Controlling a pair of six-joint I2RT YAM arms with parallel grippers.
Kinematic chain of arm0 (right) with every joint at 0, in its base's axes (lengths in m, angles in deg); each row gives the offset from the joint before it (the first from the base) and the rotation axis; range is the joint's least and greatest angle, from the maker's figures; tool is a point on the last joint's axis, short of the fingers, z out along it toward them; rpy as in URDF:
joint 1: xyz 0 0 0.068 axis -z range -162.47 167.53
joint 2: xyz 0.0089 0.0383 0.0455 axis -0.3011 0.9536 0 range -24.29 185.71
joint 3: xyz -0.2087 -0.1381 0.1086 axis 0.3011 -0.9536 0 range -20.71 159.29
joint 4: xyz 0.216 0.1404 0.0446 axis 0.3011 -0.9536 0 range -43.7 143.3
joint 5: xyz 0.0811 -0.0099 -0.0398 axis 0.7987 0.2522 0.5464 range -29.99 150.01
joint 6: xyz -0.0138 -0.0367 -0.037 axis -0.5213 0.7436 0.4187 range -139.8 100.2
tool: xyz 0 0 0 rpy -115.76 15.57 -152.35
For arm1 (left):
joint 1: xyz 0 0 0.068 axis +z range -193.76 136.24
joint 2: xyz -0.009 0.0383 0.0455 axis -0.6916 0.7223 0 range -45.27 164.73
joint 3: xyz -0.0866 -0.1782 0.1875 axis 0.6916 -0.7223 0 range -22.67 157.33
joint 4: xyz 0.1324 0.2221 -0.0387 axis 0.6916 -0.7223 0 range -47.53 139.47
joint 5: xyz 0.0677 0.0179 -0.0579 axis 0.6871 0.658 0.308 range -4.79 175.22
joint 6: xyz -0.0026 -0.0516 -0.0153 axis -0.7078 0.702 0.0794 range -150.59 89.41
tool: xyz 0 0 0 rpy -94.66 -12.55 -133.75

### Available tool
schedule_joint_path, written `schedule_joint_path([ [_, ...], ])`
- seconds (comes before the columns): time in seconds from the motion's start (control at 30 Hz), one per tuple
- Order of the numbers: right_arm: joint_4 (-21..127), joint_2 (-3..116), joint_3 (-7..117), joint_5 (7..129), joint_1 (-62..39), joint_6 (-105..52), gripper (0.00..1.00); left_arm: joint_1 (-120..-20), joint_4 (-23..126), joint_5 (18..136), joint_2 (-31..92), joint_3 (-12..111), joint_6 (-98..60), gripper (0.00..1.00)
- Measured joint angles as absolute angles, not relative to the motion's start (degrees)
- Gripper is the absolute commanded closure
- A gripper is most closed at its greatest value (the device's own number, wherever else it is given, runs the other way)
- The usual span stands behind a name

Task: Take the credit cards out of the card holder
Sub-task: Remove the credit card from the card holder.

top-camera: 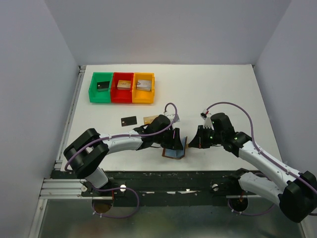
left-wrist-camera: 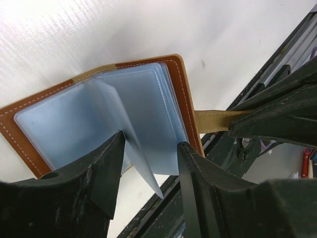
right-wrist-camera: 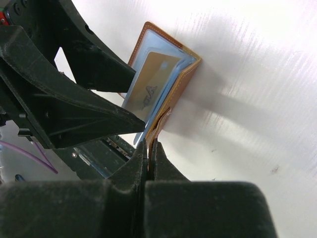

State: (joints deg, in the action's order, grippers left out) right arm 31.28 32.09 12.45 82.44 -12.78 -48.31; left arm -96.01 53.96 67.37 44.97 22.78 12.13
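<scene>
Left gripper (left-wrist-camera: pixel 148 166) partly open, jaws well apart, with one loose pale sleeve leaf (left-wrist-camera: pixel 131 144) of the card holder (left-wrist-camera: pixel 176 91) standing between them. No clear pinch on that leaf. Just ahead of those fingers, on the white table (left-wrist-camera: pixel 74 34), spread open with the blue-grey pockets facing the left gripper. Out past its right-hand finger, a tan tab strap (left-wrist-camera: pixel 215 120) drawn straight into the right gripper (right-wrist-camera: pixel 147 148). Clamped fully shut there on the end of that strap, no gap between the jaws. Directly ahead of the right gripper's tips, a gold card (right-wrist-camera: pixel 151 87) tucked inside a clear pocket, brown cover beside it.

From above, well beyond the left gripper on the side away from the arm bases, flat on the table: a black card (top-camera: pixel 129 120) and, just beside it, a tan card (top-camera: pixel 148 119). Farther off the same way, in a touching row: a green bin (top-camera: pixel 101 88), a red bin (top-camera: pixel 122 88) and an orange bin (top-camera: pixel 143 89).
</scene>
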Motion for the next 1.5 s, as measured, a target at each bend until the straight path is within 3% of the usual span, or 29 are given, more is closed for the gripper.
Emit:
schedule_joint_path([
  [0.57,31.3,32.3,12.5,82.3,-12.8,-48.2,1.00,-96.0,51.0,71.3,44.0,22.8,11.6,0.39],
  [1.4,28.1,33.1,12.4,75.8,-12.8,-48.7,1.00,-96.0,47.5,77.1,39.9,21.8,10.7,0.51],
  [1.5,26.8,33.1,12.4,74.5,-12.8,-49.3,0.94,-96.0,47.2,77.1,39.9,21.8,10.7,0.51],
])
